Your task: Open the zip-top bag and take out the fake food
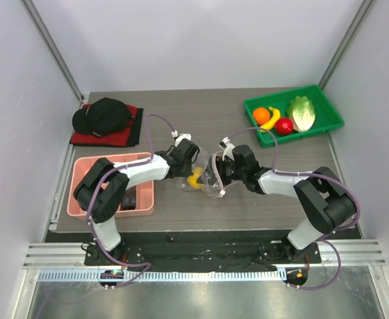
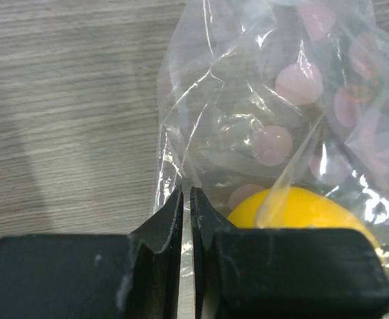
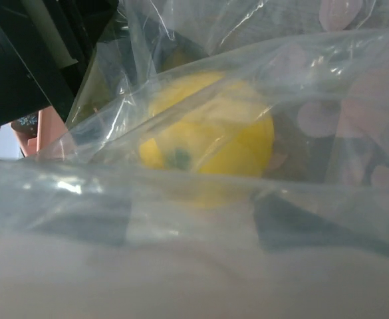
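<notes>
The zip-top bag was seen at the middle of the table, nearer its near edge than its far one, and was flanked closely by both arms. One yellow lemon was enclosed in it.

In the left wrist view, the left gripper was closed to a thin slit on a fold of the bag's clear film, just left of the lemon. The right gripper was inside the bag, reaching in through its open mouth on the right. Its wrist view was filled by plastic, but its jaws were wide open.

A pink tray with dark items was placed near left, under the left arm's elbow. A black cap on a red cloth was set at the far left corner.

A green tray at the far right held an orange, a banana, a red fruit and a cabbage.

Bare wood was left between cloth and green tray, far of the bag. The table was bounded by pale walls on the left, far and right sides.
</notes>
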Controlling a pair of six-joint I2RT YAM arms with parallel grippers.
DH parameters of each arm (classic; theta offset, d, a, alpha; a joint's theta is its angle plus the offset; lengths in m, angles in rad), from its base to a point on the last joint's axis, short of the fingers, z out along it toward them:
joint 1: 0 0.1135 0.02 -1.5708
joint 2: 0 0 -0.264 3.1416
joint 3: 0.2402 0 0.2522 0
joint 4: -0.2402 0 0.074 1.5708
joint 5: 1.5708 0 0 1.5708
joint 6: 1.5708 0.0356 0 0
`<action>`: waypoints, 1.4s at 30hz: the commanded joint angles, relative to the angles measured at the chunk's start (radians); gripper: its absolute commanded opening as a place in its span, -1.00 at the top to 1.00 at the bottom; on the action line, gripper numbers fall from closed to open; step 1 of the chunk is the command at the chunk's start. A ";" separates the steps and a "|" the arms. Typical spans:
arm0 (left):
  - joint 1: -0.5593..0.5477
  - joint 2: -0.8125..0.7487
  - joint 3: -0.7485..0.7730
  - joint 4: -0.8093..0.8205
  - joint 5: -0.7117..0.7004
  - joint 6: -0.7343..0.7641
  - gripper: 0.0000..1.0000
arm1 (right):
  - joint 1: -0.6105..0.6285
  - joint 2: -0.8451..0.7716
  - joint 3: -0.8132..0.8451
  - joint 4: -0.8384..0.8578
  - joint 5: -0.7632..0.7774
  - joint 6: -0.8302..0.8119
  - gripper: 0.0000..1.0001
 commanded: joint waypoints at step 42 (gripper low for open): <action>-0.083 -0.307 -0.126 0.030 0.039 0.149 -0.28 | 0.019 -0.241 0.106 -0.416 0.314 -0.260 0.38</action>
